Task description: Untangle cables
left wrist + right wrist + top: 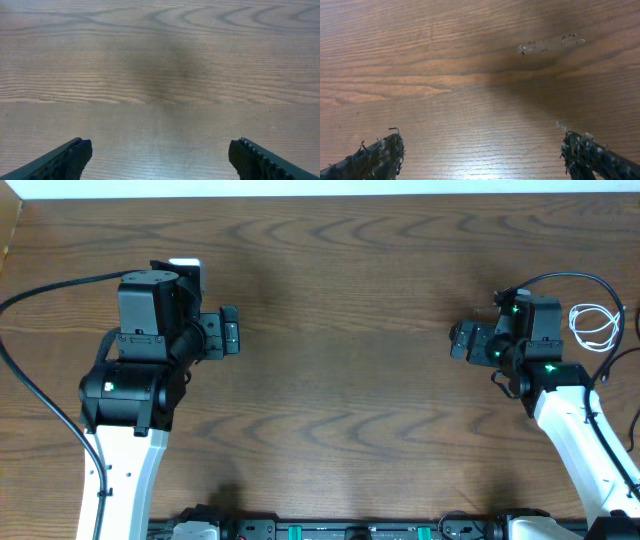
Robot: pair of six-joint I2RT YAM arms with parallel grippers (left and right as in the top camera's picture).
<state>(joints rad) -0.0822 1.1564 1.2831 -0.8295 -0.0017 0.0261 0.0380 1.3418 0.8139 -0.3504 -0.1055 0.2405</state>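
Lying looped on the table, the white cable is untouched; left hand and right hand both gape empty.

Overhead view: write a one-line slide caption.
Left gripper and right gripper hang open and empty above the wooden table; the white cable and black cable lie at the right edge.

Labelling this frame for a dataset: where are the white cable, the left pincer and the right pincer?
white cable (594,328), overhead view, on its small loops.
left pincer (231,332), overhead view, midway between its fingertips.
right pincer (456,343), overhead view, midway between its fingertips.
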